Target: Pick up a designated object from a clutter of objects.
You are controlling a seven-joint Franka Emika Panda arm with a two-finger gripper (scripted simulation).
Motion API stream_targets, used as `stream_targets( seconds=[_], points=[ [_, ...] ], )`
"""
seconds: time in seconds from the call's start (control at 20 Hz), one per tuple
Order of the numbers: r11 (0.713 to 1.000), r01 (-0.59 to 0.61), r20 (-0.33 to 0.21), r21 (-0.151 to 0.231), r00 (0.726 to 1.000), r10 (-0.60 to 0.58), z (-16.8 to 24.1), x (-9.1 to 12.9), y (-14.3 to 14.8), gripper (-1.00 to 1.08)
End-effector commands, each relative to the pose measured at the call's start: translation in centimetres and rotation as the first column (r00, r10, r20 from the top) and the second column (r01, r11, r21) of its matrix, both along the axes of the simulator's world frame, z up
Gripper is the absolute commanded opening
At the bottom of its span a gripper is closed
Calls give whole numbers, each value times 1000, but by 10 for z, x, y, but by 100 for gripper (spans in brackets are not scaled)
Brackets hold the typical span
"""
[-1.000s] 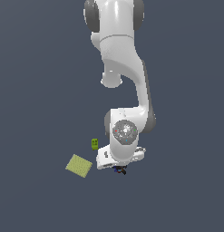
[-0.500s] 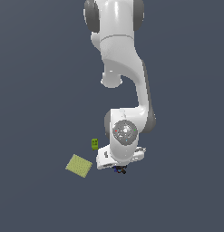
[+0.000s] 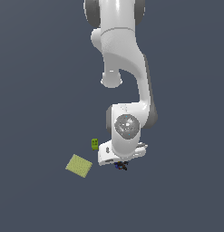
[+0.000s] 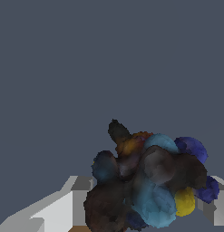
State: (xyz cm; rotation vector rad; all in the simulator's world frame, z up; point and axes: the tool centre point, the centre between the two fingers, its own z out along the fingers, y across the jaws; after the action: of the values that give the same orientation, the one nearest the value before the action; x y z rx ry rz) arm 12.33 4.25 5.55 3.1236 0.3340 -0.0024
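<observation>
The arm (image 3: pixel 127 81) reaches down from the top of the exterior view and its wrist sits low over the floor (image 3: pixel 36 90). Right under the wrist, at the gripper (image 3: pixel 121 166), the lump (image 3: pixel 120 166) peeks out — in the wrist view the lump (image 4: pixel 147 181) sits between the two fingers (image 4: pixel 54 210), filling the gap. To the exterior view's left of the wrist, just beside it, stands the small block (image 3: pixel 94 144). Further left and lower down lies the flat square (image 3: pixel 79 166) — apart from the block, on the floor.
</observation>
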Motion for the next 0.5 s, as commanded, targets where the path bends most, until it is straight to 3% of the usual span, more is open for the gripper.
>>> stream_targets(
  seconds=[0.0,0.45],
  points=[
    [1000,0,2,0,1000,0,10,-6,4,-100],
    [1000,0,2,0,1000,0,60,-44,24,-100]
  ],
)
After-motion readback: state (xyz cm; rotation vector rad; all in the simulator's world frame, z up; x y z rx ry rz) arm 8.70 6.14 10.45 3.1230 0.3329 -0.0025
